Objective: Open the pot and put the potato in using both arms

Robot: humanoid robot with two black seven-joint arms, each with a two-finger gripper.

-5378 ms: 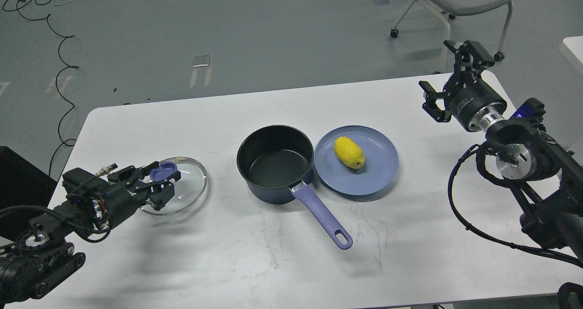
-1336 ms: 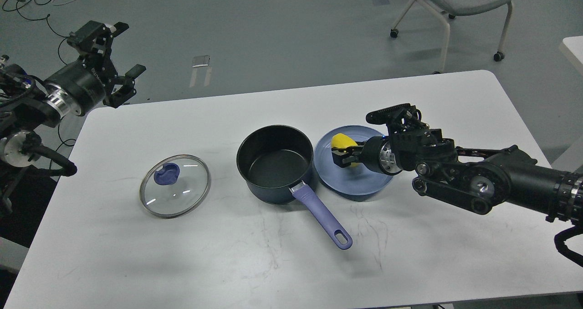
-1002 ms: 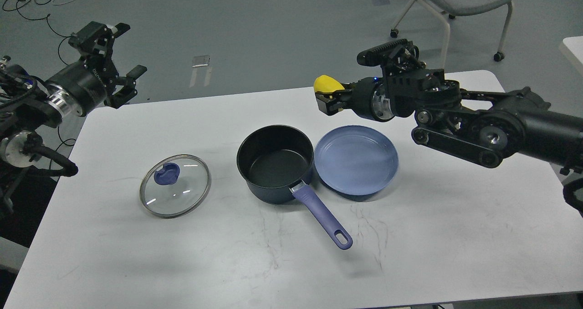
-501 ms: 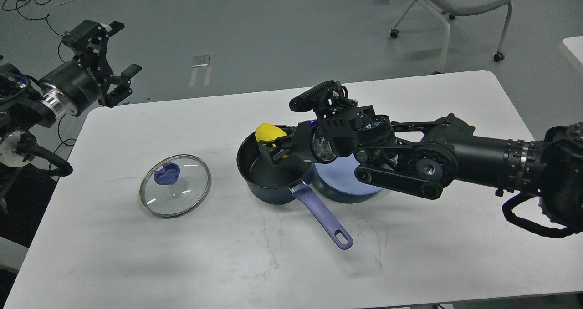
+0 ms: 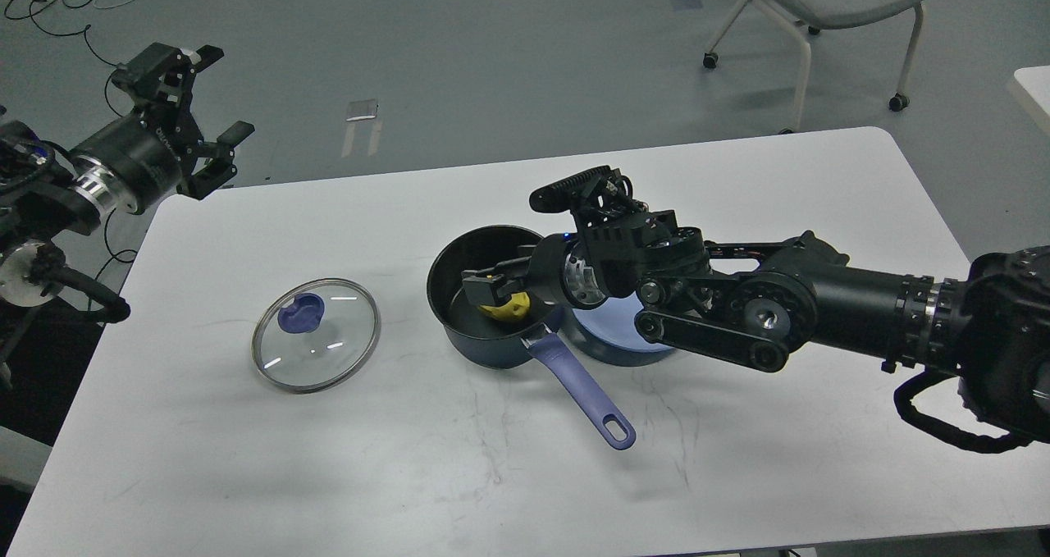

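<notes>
You see the right gripper (image 5: pixel 492 288) reaching into the pot (image 5: pixel 492 307) at the table's middle, fingers open over the potato (image 5: pixel 506 304) low inside it. The left gripper (image 5: pixel 190 106) hangs spread wide, holding nothing, off the far-left corner.

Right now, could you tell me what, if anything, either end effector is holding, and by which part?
The right end effector reaches into the pot over the potato; it is open, holding nothing. The left end effector is open, holding nothing.
</notes>
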